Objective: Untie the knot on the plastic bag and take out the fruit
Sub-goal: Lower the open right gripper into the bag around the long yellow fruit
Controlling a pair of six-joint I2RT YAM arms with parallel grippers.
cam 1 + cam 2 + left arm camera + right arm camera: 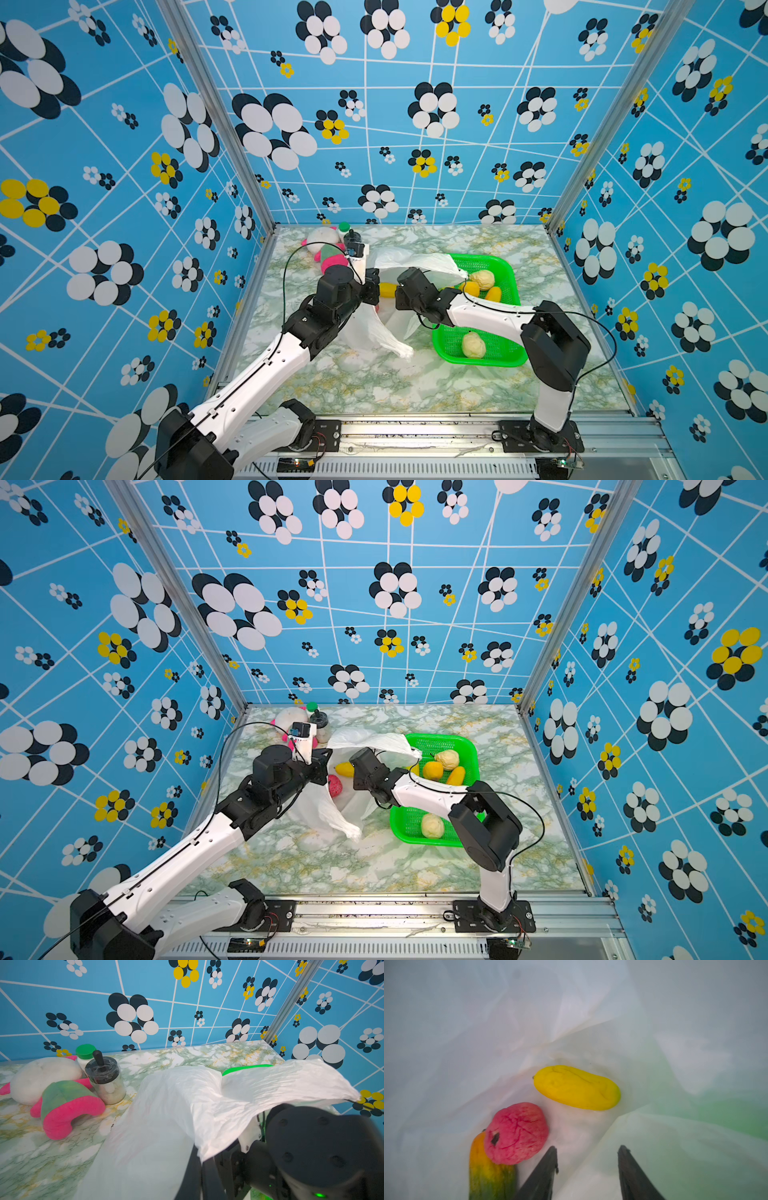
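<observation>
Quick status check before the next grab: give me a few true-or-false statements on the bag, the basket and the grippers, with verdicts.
The right gripper is inside the plastic bag, jaws apart, nothing between them. True.
The bag is empty. False: a yellow fruit, a pink-red fruit and a green-orange fruit lie in it.
The green basket holds two pale cream fruits. True.
The plush toy lies in the basket. False: it lies on the table beside a jar.
The left gripper is open. False: it is shut on the bag's edge.
</observation>
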